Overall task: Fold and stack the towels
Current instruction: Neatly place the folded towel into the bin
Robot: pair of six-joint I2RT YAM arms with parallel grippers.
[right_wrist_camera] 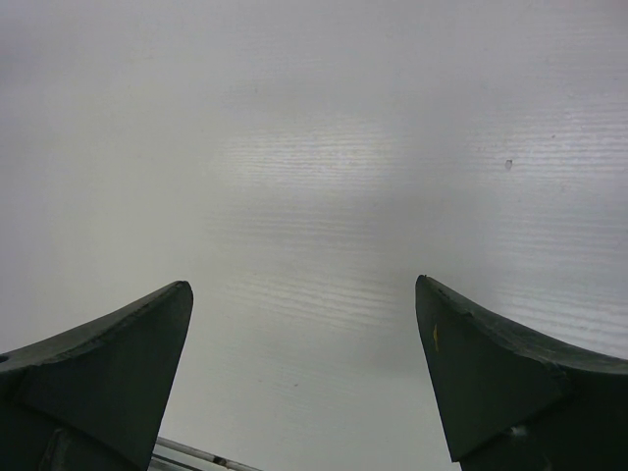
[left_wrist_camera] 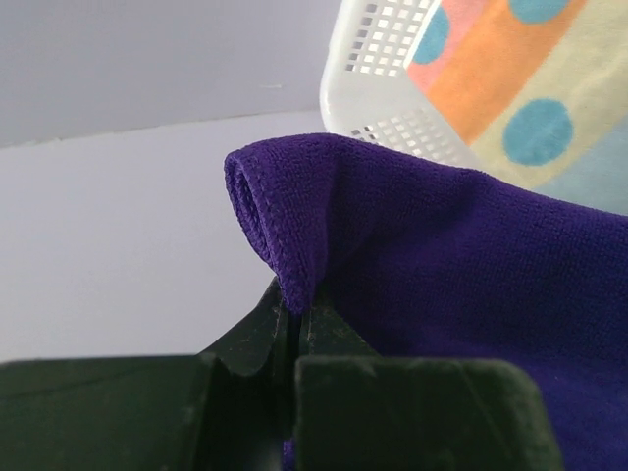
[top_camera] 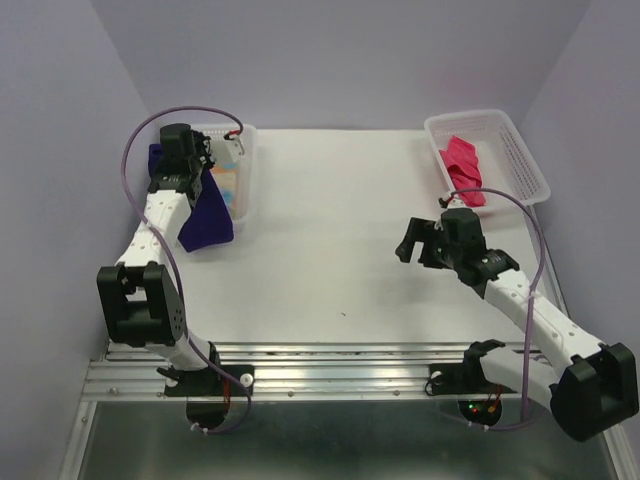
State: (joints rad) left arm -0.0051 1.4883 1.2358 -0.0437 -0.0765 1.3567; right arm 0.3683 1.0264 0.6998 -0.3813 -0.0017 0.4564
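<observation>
Step in hand: putting the purple towel into the left basket. The left gripper (left_wrist_camera: 299, 322) is clenched on a rolled edge of the deep purple towel (top_camera: 207, 218), which hangs from the fingers over the left part of the left basket (top_camera: 249, 175). A striped polka-dot towel (left_wrist_camera: 510, 88) lies inside that basket. The hot pink towel (top_camera: 464, 168) sits crumpled in the right basket (top_camera: 528, 170) at the far right corner. The right gripper (top_camera: 418, 240) hovers over bare table (top_camera: 330, 230), jaws spread wide, holding nothing. The striped towel already lies flat and neat, so I judge the task is under way.

Next move, my guess: lower the purple towel into the left basket and let go.

Hard to make out:
- Whether the towel's low end touches the table.
- How deep the pinch goes.
- Whether a second striped towel is in the left basket — the arm covers part of it from above.
- The right wrist view shows only table.
</observation>
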